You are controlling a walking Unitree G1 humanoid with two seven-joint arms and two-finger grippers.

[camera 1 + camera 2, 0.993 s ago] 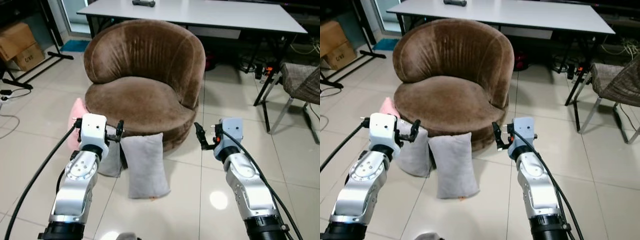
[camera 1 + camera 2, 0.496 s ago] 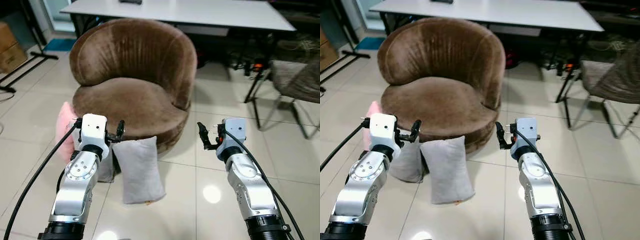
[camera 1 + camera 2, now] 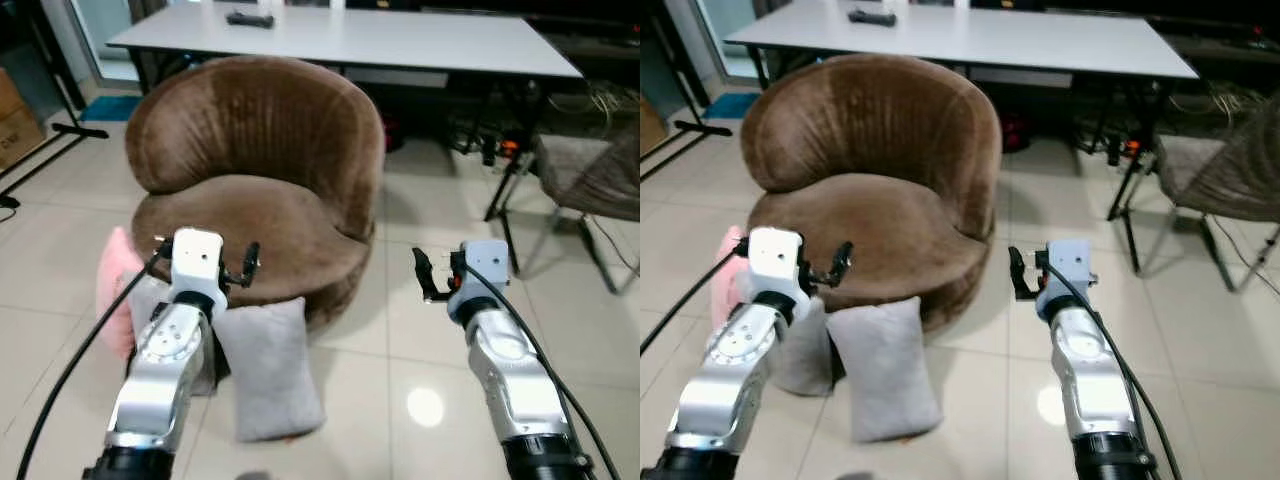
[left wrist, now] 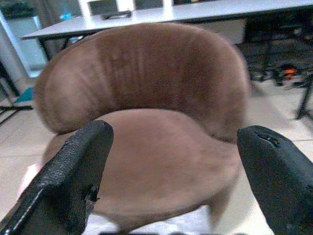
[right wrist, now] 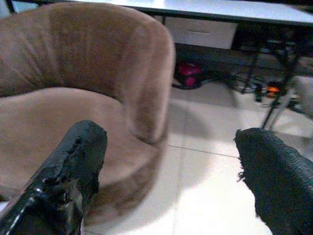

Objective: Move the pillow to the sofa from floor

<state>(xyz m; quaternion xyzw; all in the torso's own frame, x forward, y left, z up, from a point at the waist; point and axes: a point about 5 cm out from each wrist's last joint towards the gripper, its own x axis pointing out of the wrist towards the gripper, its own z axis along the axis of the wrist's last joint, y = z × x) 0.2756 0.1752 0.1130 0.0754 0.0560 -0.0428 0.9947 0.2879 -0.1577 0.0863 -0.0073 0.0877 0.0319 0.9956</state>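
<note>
Grey pillow (image 3: 268,368) on floor — below left gripper (image 3: 250,266).

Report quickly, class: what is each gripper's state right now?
Left gripper: open, holding nothing, facing the brown velvet round sofa.
Right gripper: open, holding nothing, beside the sofa.

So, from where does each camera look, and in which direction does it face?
Left and right eye views: on the head, facing forward and down at the brown sofa and grey pillow; both arms show.
Left wrist view: on the left wrist, facing the sofa between the left gripper fingers.
Right wrist view: on the right wrist, facing sofa and floor past the right gripper.
All share the sofa.
</note>
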